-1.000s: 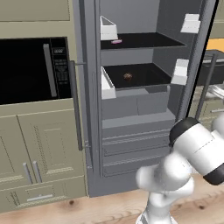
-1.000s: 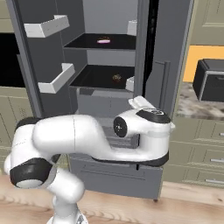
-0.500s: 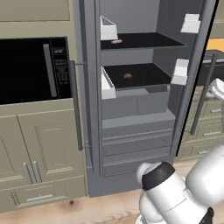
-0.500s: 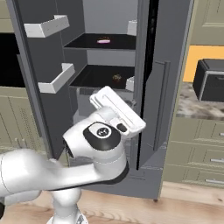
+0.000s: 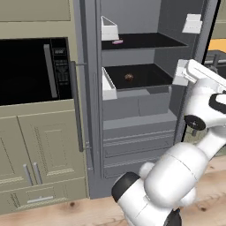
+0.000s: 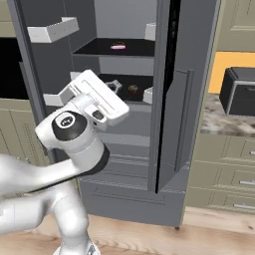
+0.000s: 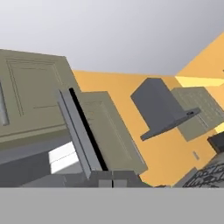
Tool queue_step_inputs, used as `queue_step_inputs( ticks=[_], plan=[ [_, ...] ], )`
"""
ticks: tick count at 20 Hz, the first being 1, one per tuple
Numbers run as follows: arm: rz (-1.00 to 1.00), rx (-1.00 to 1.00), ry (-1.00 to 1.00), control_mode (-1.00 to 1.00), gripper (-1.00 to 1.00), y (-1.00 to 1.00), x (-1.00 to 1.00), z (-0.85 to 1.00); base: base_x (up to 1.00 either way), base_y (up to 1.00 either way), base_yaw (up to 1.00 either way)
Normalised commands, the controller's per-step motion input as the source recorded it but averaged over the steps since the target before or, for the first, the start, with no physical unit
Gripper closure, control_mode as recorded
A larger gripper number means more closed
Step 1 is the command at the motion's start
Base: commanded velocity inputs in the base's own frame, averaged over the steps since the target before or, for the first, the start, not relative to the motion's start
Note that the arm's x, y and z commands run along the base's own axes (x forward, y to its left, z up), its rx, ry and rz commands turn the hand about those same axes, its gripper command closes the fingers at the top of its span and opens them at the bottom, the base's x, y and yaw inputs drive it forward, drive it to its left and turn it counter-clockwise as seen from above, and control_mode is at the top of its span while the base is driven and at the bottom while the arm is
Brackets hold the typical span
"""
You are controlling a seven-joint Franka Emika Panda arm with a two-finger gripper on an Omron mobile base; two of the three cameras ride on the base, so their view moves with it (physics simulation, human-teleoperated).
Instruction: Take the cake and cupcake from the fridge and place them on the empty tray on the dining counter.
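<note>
We are reaching into the open fridge (image 6: 164,99), gripper (image 6: 115,85) closed and empty. The cupcake (image 5: 128,77) sits mid-shelf, cake (image 5: 117,42) above; next we move up and further toward the fridge.

Fridge (image 5: 132,145) tall, grey, doors open, black inner shelves, white door bins, drawers below; cake (image 5: 117,42) a small pink-and-dark slice lying on the upper shelf near its front left; cupcake (image 5: 128,77) tiny, round, dark brown, upright on the middle shelf, well apart from the cake.
</note>
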Motion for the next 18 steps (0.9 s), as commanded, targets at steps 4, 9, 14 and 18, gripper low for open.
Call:
queue_step_inputs(
  ticks=[4, 9, 14, 18],
  plan=[
    [0.24, 0.15, -0.02, -1.00, 1.00, 0.07, 0.44, 0.29, 0.00, 0.00, 0.00],
    [0.24, 0.18, 0.00, -1.00, 1.00, 0.00, 0.76, -0.07, 0.00, 0.00, 0.00],
    [-0.07, 0.00, 0.03, -1.00, 1.00, 0.00, 0.46, -0.01, 0.00, 0.00, 0.00],
    [-0.24, -0.03, 0.16, -1.00, 1.00, -0.14, 0.43, -0.06, 0.00, 0.00, 0.00]
  ],
)
